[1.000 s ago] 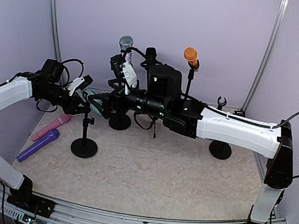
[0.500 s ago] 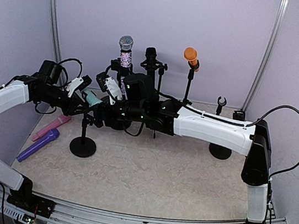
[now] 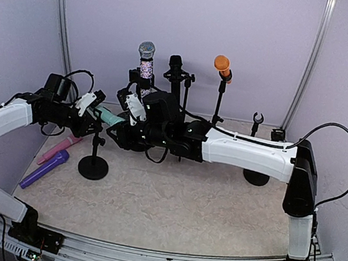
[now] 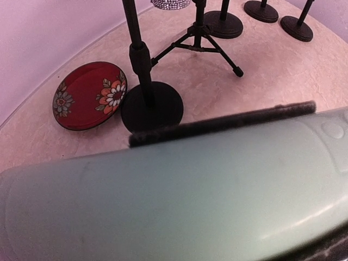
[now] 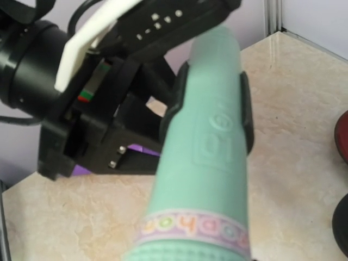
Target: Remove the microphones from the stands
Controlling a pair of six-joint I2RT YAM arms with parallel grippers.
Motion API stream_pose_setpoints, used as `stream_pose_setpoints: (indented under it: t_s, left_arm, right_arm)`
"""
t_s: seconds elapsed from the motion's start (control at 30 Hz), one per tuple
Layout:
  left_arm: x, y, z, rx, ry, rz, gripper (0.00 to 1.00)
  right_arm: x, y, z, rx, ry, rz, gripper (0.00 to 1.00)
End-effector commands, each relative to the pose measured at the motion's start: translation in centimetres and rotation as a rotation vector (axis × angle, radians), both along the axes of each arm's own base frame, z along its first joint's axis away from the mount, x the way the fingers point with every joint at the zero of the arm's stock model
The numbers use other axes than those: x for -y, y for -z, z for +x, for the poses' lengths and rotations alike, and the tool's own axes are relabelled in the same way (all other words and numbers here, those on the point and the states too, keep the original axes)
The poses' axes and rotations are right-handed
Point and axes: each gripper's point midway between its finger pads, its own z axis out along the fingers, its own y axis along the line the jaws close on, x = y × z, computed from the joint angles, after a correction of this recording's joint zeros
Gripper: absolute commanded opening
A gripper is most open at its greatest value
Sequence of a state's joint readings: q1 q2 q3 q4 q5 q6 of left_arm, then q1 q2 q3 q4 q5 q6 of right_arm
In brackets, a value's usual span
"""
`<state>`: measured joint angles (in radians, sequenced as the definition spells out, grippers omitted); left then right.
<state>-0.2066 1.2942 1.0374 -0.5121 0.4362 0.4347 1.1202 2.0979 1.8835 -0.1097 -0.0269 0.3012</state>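
Beige marbled tabletop [image 3: 196, 205] enclosed by lilac walls [image 3: 259, 32] with metal corner posts [image 3: 313, 56]. The left fingers [image 4: 223, 122] are clamped on the short black round-based stand, just below its clip. The mint-green plastic microphone [image 4: 163, 196] lies nearly level; whether the stand still grips it cannot be told. The right fingers [image 3: 121, 126] sit at the microphone's far end, their state unclear. Below the left fingers lie a pink microphone [image 3: 60, 147] and a purple microphone [image 3: 44, 169]. Beyond them rests a red flowered plate [image 4: 89, 95]. Behind the right fingers stand a glittery silver-headed microphone [image 3: 147, 52] and an orange-headed microphone [image 3: 221, 64].
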Motion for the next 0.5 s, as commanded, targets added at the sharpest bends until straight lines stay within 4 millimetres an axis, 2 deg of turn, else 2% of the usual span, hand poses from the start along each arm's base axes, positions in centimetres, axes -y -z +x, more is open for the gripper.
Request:
stream_pose_setpoints:
  t_s: [0.0, 0.3, 0.47]
  left_arm:
    - [0.6, -1.0, 0.2, 0.118, 0.06, 0.041, 0.0]
    - [-1.3, 0.6, 1.6, 0.161, -0.017, 0.12, 0.0]
    - [-2.2, 1.3, 2.4, 0.151, -0.054, 0.127, 0.0]
  right_arm:
    - [1.0, -4.1, -1.8, 0.057, -0.012, 0.079, 0.11]
    - [5.7, -6.9, -3.8, 0.092, 0.016, 0.119, 0.02]
    - [7.9, -7.0, -4.9, 0.079, 0.02, 0.117, 0.01]
